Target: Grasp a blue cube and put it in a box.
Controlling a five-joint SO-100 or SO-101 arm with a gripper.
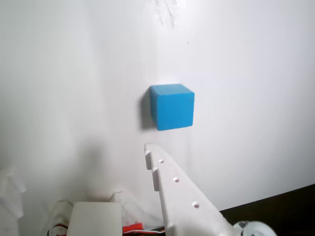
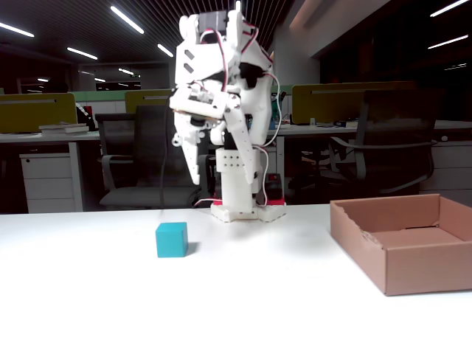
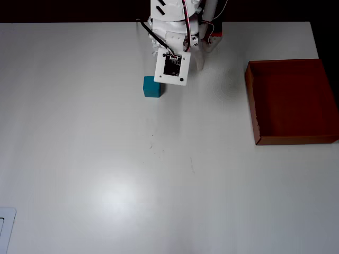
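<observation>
blue cube (image 1: 172,106) sits on the white table (image 1: 246,98) in the wrist view, ahead of the gripper (image 1: 150,155), untouched. fixed view: cube (image 2: 171,240) left of the box (image 2: 402,240), gripper (image 2: 193,173) raised; jaw gap unclear. overhead view: cube (image 3: 151,87) far from box (image 3: 253,106).

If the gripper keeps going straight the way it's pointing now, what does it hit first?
Probably the white table, beside the blue cube: in the wrist view the cube sits just ahead of the visible finger, on the white table. Depth is unclear, so it could touch the cube first.
</observation>
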